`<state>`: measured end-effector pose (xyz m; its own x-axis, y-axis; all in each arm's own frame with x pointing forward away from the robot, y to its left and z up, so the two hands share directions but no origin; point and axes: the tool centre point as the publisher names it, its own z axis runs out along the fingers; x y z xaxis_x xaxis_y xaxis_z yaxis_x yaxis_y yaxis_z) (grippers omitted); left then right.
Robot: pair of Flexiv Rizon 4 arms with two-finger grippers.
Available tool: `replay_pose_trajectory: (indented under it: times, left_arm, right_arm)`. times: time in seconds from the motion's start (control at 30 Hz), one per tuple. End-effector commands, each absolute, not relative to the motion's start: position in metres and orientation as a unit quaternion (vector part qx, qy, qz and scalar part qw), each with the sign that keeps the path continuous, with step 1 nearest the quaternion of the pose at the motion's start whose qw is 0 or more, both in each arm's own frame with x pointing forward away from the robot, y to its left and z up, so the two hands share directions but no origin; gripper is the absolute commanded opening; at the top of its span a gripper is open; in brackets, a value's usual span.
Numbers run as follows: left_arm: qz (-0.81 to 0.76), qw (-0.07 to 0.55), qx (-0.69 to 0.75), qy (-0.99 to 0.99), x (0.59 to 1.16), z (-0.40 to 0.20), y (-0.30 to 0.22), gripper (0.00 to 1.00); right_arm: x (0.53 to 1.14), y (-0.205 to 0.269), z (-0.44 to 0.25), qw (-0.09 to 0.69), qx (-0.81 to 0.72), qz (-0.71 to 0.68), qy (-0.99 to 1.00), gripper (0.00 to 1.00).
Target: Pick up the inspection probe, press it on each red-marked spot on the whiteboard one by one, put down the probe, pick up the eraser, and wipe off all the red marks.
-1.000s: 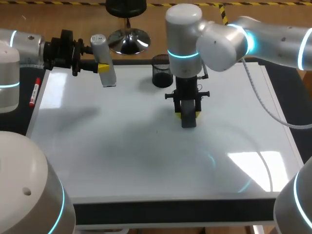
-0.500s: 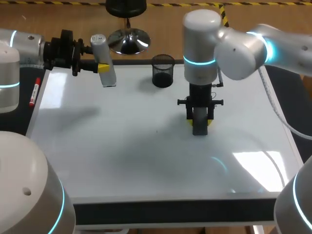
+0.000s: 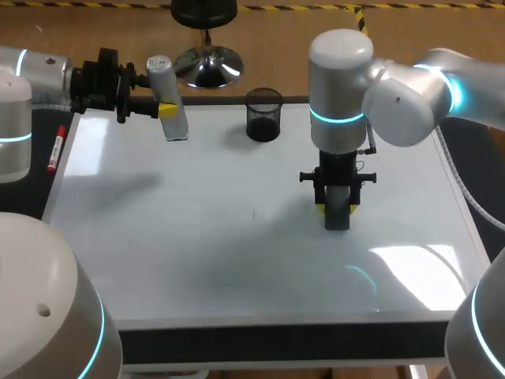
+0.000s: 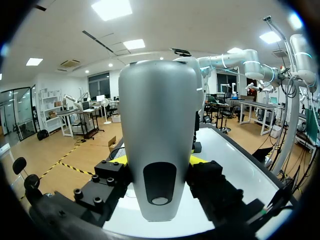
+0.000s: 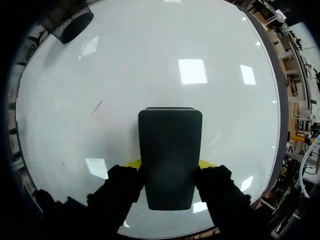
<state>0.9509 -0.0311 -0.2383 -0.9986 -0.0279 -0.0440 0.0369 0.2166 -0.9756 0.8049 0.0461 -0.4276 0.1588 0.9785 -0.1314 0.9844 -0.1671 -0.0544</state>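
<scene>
The left pincer [image 3: 166,109] is clamping the probe [image 3: 172,103] at the whiteboard's [image 3: 197,245] 10 o'clock corner, with the probe's long axis running 11 to 5. The right pincer [image 3: 337,208] is gripping the eraser [image 3: 337,218] on end against the board toward 3 o'clock. Only the left wrist view is showing the probe's dark oval window [image 4: 159,184].

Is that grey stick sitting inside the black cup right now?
No, the grey stick is clamped between the fingers of the left gripper, off to the side of the black cup.

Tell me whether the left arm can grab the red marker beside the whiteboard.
Probably not now: the red marker lies unobstructed nearby, but the left arm's fingers are shut on the inspection probe.
</scene>
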Motion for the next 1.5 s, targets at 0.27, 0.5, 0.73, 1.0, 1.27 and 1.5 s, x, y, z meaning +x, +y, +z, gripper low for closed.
replay_pose_trajectory:
  times: [0.27,0.5,0.73,1.0,1.27,1.5]
  left_arm:
    - [-0.626,0.025,0.005,0.779,0.952,-0.238,-0.031,0.00]
    - [-0.626,0.025,0.005,0.779,0.952,-0.238,-0.031,0.00]
    - [-0.626,0.025,0.005,0.779,0.952,-0.238,-0.031,0.00]
    - [-0.626,0.025,0.005,0.779,0.952,-0.238,-0.031,0.00]
    - [-0.626,0.025,0.005,0.779,0.952,-0.238,-0.031,0.00]
    - [-0.626,0.025,0.005,0.779,0.952,-0.238,-0.031,0.00]
  right_arm:
    - [0.797,0.042,-0.439,0.029,0.761,-0.063,0.645,0.00]
    - [0.801,0.050,-0.431,0.037,0.756,-0.069,0.650,0.00]
    - [0.799,0.047,-0.407,0.044,0.746,-0.058,0.662,0.00]
    - [0.793,0.025,-0.390,0.043,0.731,-0.024,0.681,0.00]
    - [0.794,-0.012,-0.388,0.032,0.729,-0.004,0.684,0.00]
    - [0.799,-0.044,-0.385,0.002,0.725,0.008,0.689,0.00]
